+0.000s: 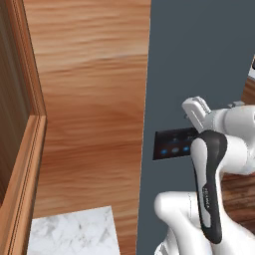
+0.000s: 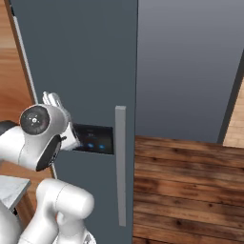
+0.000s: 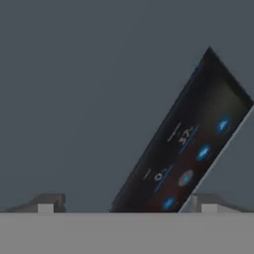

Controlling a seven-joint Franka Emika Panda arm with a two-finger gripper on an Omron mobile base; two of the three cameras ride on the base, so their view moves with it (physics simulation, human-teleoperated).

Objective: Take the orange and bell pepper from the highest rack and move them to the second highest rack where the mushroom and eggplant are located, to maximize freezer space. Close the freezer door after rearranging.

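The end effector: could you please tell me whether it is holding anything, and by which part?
Nothing is held: the end effector is open, facing the dark control panel on the grey freezer door.

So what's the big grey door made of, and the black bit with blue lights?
The door looks like smooth painted metal: flat matte grey, no grain, though rendering leaves that open. The black panel seems glossy glass or plastic, like a screen, with glowing blue dots. The handle looks like pale brushed metal.

The dark control panel (image 3: pixel 191 149) on the grey freezer door (image 2: pixel 81 71) shows pale digits among blue lights, seemingly "37" and "0" though too blurred to be sure, and small vertical lettering on the arm's dark link (image 1: pixel 208 194) cannot be read.
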